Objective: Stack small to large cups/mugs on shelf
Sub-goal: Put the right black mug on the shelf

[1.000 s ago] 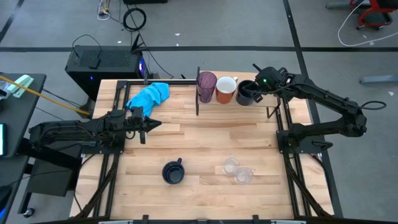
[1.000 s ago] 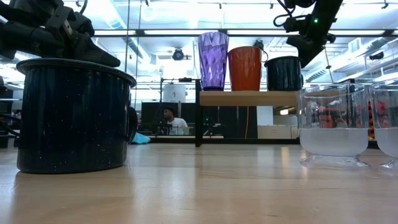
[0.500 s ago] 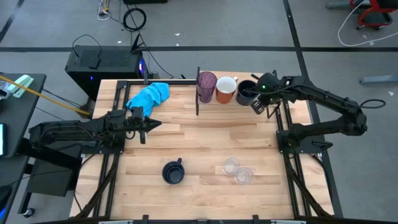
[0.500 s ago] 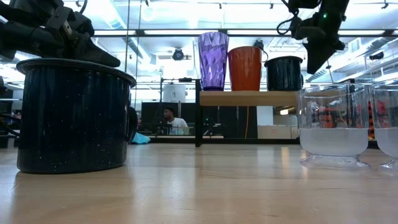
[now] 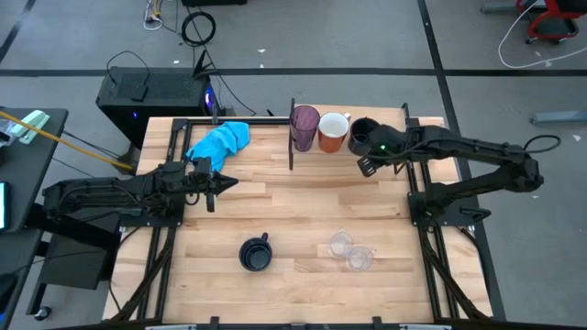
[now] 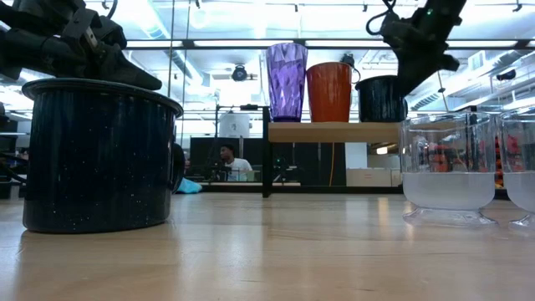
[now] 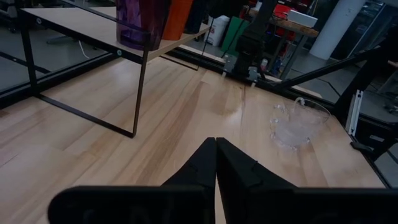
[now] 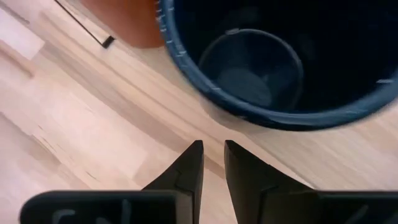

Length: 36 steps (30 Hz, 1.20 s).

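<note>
— Three vessels on the raised light-wood shelf with thin black uprights (image 5: pixel 390 117), at the desk's far edge: a translucent purple ribbed tumbler (image 5: pixel 304 126), an orange mug with white inside (image 5: pixel 333 131) touching it, then a dark navy speckled handled mug (image 5: pixel 361 134).

— And off the shelf?

— Second dark navy handled mug (image 5: pixel 256 253) stands upright on the light wood desk (image 5: pixel 275 197), near edge, left of centre. Two small clear cups (image 5: pixel 351 251) stand just beside each other to its right; low view shows them pale and frosted in the lower half.

— Right gripper (image 5: pixel 366 166)?

— At the shelf's near edge, just beside the navy mug there. Its wrist camera looks down into that mug's dark interior; jaws a narrow slit apart, pinching nothing.

— Left gripper (image 5: pixel 224 183)?

— Hangs over the desk's left side, well apart from every cup, jaws pressed together, empty.

— Other things around?

— Crumpled bright blue cloth (image 5: pixel 220 141) at the far left corner, by the left arm. One black shelf upright (image 5: pixel 292 151) stands just left of the tumbler. Seated person (image 6: pixel 226 158) visible left of the shelf in the room behind.
</note>
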Motion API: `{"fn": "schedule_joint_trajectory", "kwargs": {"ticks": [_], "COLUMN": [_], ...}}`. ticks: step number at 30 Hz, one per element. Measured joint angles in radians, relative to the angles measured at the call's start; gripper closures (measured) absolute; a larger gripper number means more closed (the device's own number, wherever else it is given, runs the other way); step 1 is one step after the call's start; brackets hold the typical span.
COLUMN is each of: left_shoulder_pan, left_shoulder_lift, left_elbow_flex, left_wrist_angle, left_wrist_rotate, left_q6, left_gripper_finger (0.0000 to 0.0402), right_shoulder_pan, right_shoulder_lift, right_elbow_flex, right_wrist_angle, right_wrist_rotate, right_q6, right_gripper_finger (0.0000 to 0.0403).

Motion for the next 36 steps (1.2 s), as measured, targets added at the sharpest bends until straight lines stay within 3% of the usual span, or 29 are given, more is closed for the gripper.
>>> {"fn": "schedule_joint_trajectory", "kwargs": {"ticks": [27,36], "left_shoulder_pan": [0.0,0.0], "left_shoulder_lift": [0.0,0.0], "left_elbow_flex": [0.0,0.0], "left_wrist_angle": [0.002,0.004], "left_wrist_rotate": [0.0,0.0], "left_q6": [-0.011,-0.01], "left_gripper_finger": [0.0383,0.0384], "right_shoulder_pan": [0.018,-0.004], "right_shoulder_lift": [0.007,0.046], "right_elbow_flex": [-0.034,-0.034], "right_wrist_angle": [0.069,0.107], "right_wrist_rotate": [0.282,0.203], "right_q6": [-0.036,-0.04], "right_gripper_finger": [0.0335,0.0335]}}
